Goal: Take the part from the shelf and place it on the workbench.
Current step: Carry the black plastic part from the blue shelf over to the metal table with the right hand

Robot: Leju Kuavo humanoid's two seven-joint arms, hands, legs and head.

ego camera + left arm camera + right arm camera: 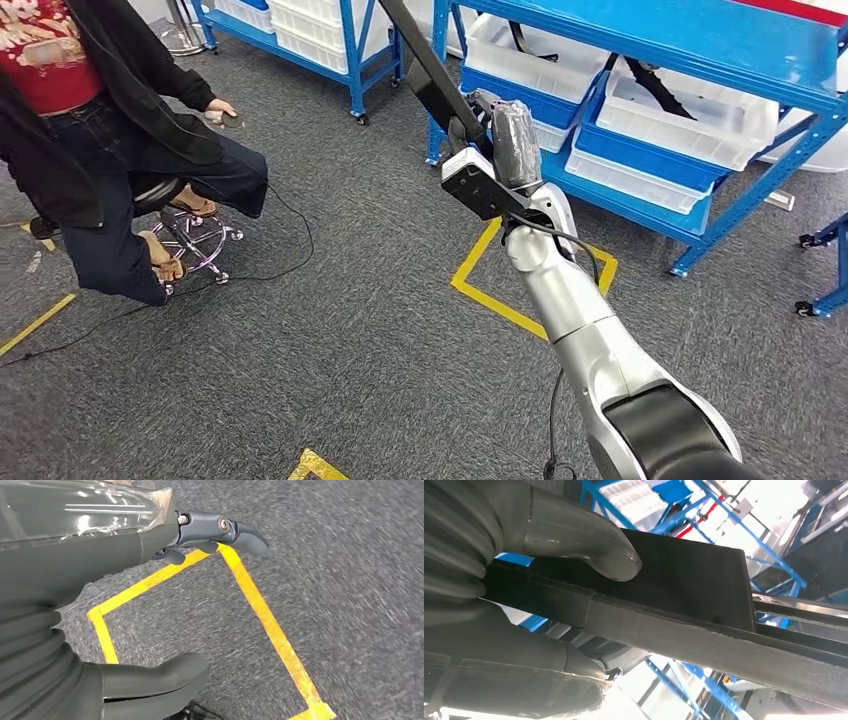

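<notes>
Grey carpet (330, 350) covers the floor, marked with yellow tape (480, 295) in a square outline; no brand, label or writing can be read anywhere. At the left of the head view a person (90, 130) in a dark jacket and red top sits on a wheeled stool (195, 235); a thin black cable (250, 275) trails across the carpet beside it. Near the middle, the right hand (500, 140) is raised in front of the blue shelf (700, 60), its thumb and fingers clamped around the part (425, 65); the part is a long, flat, matte-black bar with squared edges, slanting up past the frame's top, off the shelf and in the air. White bins (690, 125) on the shelf hold similar dark pieces. The left hand (150, 605) hangs above the taped carpet; its fingers are apart and hold nothing.
</notes>
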